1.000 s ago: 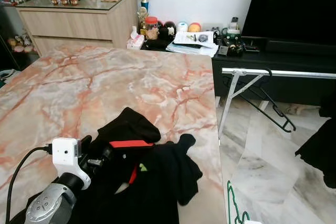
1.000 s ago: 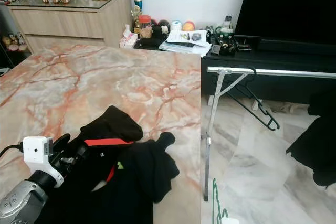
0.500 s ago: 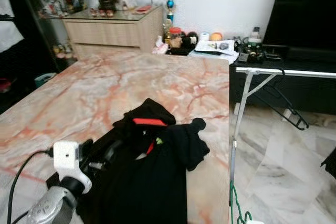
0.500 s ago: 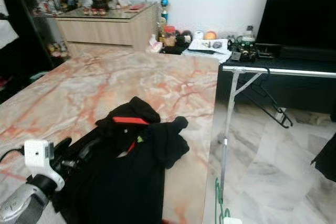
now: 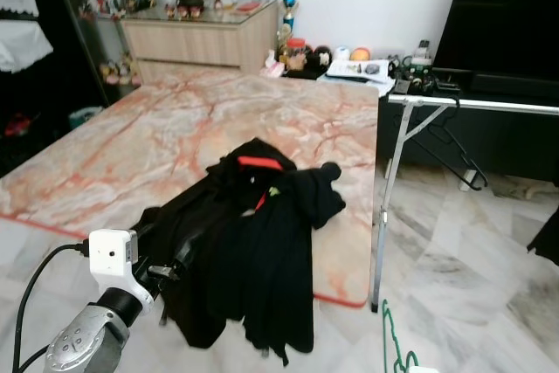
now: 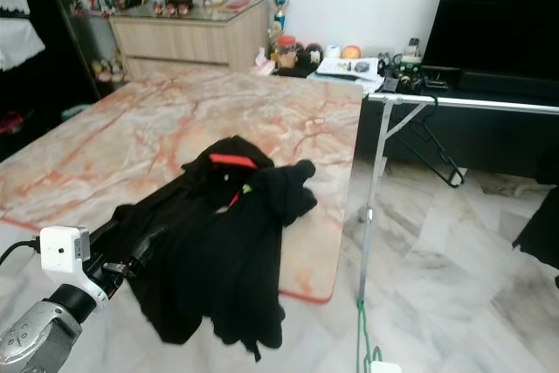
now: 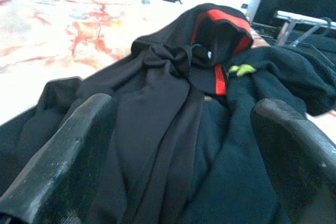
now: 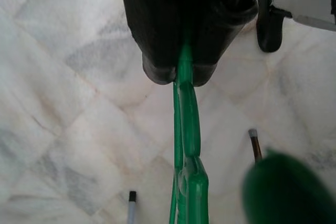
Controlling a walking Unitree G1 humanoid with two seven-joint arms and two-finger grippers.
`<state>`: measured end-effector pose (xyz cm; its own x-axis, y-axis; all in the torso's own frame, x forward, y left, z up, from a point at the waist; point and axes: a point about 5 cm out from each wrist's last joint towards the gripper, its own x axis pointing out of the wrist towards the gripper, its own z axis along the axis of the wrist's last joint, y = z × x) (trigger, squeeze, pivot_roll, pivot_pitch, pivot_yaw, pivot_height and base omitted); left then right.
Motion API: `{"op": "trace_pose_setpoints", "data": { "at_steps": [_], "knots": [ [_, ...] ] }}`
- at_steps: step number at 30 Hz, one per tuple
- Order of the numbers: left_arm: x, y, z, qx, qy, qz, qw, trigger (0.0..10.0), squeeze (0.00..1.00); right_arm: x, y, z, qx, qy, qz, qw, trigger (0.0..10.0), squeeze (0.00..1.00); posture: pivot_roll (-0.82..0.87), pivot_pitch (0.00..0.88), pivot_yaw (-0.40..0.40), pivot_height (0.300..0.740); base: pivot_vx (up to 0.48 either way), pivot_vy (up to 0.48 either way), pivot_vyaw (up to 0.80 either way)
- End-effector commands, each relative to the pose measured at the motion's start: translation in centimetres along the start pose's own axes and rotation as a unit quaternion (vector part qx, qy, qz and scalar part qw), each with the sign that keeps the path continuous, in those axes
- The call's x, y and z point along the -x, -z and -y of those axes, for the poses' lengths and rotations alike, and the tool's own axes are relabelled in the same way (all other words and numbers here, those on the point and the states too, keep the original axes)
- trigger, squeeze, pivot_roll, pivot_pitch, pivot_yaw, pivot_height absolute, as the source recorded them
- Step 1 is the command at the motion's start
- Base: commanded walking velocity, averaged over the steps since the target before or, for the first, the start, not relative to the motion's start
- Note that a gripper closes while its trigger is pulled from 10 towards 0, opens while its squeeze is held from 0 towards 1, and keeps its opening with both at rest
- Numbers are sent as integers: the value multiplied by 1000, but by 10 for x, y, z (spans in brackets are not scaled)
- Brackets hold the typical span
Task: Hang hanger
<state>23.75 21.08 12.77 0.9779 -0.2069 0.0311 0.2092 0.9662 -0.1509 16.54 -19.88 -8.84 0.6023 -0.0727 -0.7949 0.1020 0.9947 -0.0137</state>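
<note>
**Green hanger pinched in the right gripper, rail yet to be reached**

The right gripper [image 8: 181, 72] has its two black fingers pressed together on the green hanger [image 8: 186, 145], which hangs below it over the marble floor [image 8: 63, 87]. In the head views the hanger shows low down, just off the near right corner of the marble table [image 5: 218, 120]. The left gripper [image 7: 178, 145] is spread wide, its fingers on either side of the black garment [image 5: 253, 242] that drapes over the table's near edge. The silver clothes rail [image 5: 489, 105] runs beyond the table's far right corner, with a black hanger [image 5: 450, 150] already on it.

The green hanger looks thin, light and fairly stiff, probably smooth plastic that could swivel in a pinch. A hold near the neck, leaving the hook free, would likely steer it best onto the rail.
</note>
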Motion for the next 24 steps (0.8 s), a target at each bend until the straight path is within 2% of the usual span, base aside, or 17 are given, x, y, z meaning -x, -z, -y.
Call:
{"op": "trace_pose_setpoints", "data": {
  "at_steps": [1,15,17,21,24],
  "knots": [
    [-1,-4,-1,0,2,8,1000,10000,0,0,-1,1,1,3,1,1000,10000,0,163,17,-6,740,-292,0,0],
    [0,-3,-2,-1,-1,7,1000,10000,0,0,-1,0,1,3,2,1000,10000,0,165,23,-5,740,-293,0,0],
    [0,-3,-2,-3,-2,5,1000,10000,0,0,-1,0,1,3,2,1000,10000,0,165,23,-5,740,0,0,0],
    [0,9,-10,-27,-24,-38,999,10000,0,0,-1,0,1,3,1,1000,10000,0,164,24,-4,740,0,0,0],
    [0,12,-12,-26,-26,-45,998,10000,0,0,-1,0,1,3,1,1000,10000,0,164,24,-4,740,0,0,0]
  ]
}}
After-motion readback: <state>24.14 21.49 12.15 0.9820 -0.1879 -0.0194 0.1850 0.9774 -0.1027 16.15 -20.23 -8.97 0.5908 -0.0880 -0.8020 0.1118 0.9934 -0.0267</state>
